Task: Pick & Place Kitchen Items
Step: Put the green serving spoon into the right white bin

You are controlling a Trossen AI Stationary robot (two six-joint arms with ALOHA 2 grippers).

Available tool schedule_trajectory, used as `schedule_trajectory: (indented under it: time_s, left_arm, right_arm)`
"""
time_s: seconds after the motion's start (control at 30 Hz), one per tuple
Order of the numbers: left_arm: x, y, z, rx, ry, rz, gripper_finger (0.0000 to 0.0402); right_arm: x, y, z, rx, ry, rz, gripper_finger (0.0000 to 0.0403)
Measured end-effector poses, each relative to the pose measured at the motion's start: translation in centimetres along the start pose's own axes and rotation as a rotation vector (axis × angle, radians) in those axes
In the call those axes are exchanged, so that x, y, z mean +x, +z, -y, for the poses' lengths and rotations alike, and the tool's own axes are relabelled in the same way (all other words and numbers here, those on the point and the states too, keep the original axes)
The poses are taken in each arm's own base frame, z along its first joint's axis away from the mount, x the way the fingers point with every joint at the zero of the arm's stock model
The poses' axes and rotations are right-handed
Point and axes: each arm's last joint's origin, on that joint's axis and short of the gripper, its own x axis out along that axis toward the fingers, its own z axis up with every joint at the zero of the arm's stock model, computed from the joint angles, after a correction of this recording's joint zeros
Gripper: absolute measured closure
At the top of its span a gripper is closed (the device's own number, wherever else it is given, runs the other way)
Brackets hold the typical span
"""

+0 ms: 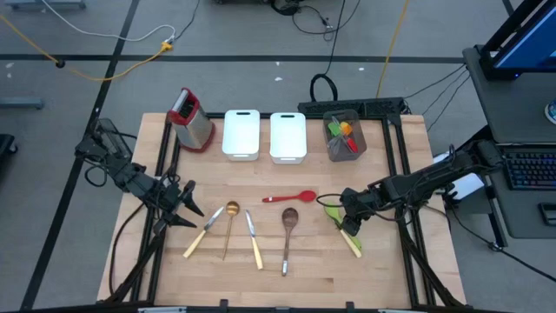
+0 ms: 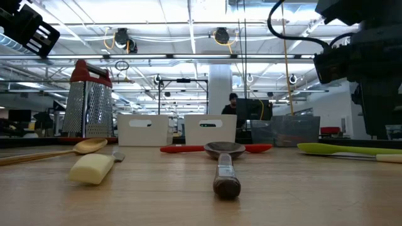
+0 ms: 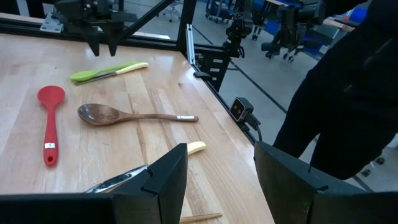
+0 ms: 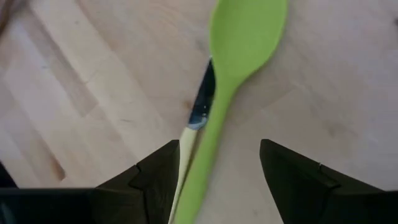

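A green spoon (image 4: 245,37) lies on the wooden table (image 1: 382,269) at the right, over a cream-handled knife (image 4: 201,107). My right gripper (image 4: 214,180) hovers open just above them, pointing steeply down, one finger on each side of the spoon's handle (image 4: 205,155) without touching it. In the high view, that gripper (image 1: 347,221) is over the green spoon (image 1: 334,211). A red spoon (image 1: 291,197), a wooden spoon (image 1: 287,228), a gold spoon (image 1: 230,223) and two cream-handled knives (image 1: 254,238) (image 1: 201,233) lie mid-table. My left gripper (image 1: 187,207) waits open above the table's left side.
Along the far side stand a red-topped metal grater (image 1: 191,120), two white trays (image 1: 241,133) (image 1: 287,136) and a grey bin (image 1: 343,136) holding green and orange utensils. Bare wood lies near the front edge. A person (image 2: 233,103) shows far behind the table.
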Motion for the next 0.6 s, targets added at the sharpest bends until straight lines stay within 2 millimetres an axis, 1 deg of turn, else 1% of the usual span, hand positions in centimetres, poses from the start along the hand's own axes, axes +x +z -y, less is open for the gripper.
schedule_trajectory:
  time_s: [0.1, 0.27, 0.6]
  left_arm:
    - [0.0, 0.0, 0.0, 0.000, 0.000, 0.000, 0.0210]
    - [0.0, 0.0, 0.0, 0.000, 0.000, 0.000, 0.0211]
    - [0.0, 0.0, 0.0, 0.000, 0.000, 0.001, 0.0211]
  right_arm:
    - [0.3, 0.1, 0.1, 0.004, 0.014, 0.007, 0.0189]
    - [1.0, 0.5, -0.5, -0.026, 0.059, 0.013, 0.0190]
    - [3.5, 0.8, 0.0, -0.066, -0.041, -0.054, 0.0190]
